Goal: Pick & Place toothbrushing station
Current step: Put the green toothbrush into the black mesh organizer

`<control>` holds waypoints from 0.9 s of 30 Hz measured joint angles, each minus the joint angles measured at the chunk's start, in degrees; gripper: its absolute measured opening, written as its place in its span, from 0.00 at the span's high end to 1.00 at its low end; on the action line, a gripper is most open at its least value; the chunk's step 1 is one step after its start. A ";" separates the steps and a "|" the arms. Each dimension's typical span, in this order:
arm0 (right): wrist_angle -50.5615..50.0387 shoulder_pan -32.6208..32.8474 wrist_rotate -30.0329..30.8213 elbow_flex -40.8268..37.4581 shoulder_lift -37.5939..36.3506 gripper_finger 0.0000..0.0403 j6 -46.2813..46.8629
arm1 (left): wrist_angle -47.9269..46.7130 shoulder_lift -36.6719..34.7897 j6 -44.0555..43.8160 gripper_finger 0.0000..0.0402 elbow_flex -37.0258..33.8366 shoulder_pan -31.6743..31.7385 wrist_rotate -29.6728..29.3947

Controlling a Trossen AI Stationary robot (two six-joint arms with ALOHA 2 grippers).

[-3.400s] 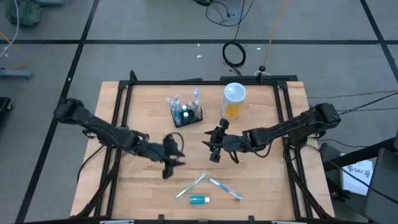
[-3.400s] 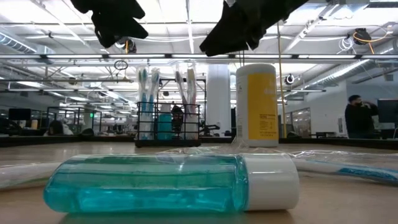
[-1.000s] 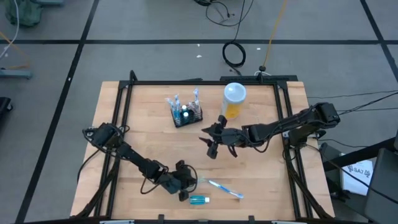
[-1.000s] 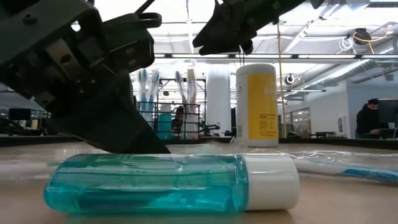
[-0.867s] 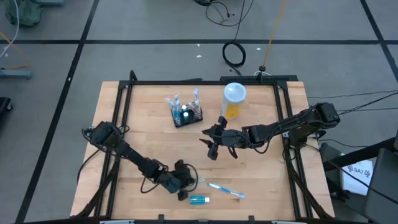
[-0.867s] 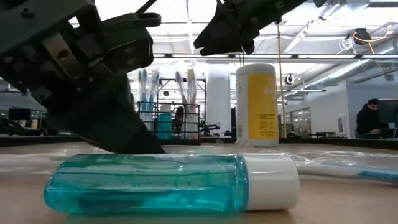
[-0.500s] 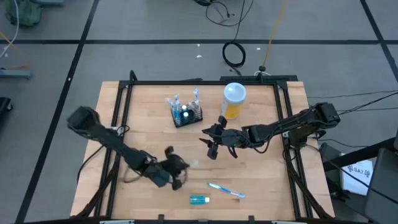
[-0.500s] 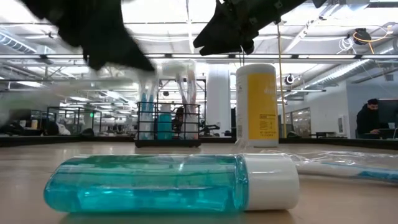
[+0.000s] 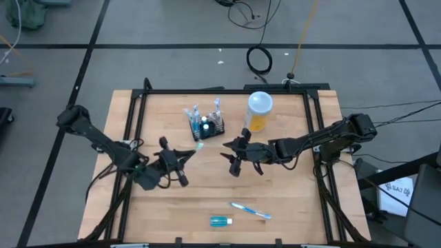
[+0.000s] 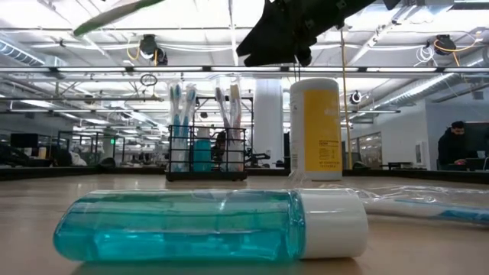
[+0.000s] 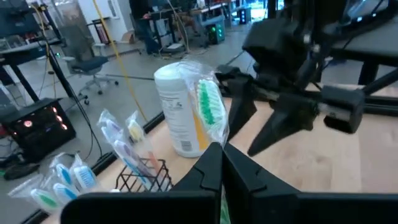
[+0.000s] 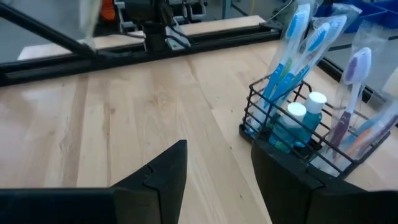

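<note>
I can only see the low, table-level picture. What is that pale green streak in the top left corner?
Observer: It is a green toothbrush in a clear wrapper, clamped between the fingers of the left gripper.
Visitor: And the dark shape hanging at the top?
Observer: That is the right gripper. Its wrist camera shows the fingers apart with nothing between them, over the bare wooden table.
Visitor: Is the green brush anywhere near the rack with the other brushes?
Observer: Yes. From above, its head is close beside the small black wire rack, but not in it.
</note>
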 joint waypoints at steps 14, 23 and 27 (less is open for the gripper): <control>37.81 -0.24 -19.62 -1.37 9.24 0.58 -5.81 | 45.99 3.07 23.99 0.99 -7.65 1.82 18.01; 65.74 0.04 -28.52 -1.22 19.31 0.58 -2.98 | 48.64 3.83 25.31 0.99 -7.65 2.57 23.15; 65.69 -0.04 -30.75 0.87 20.98 0.58 -3.03 | 48.39 5.16 25.05 0.99 -7.73 3.63 24.64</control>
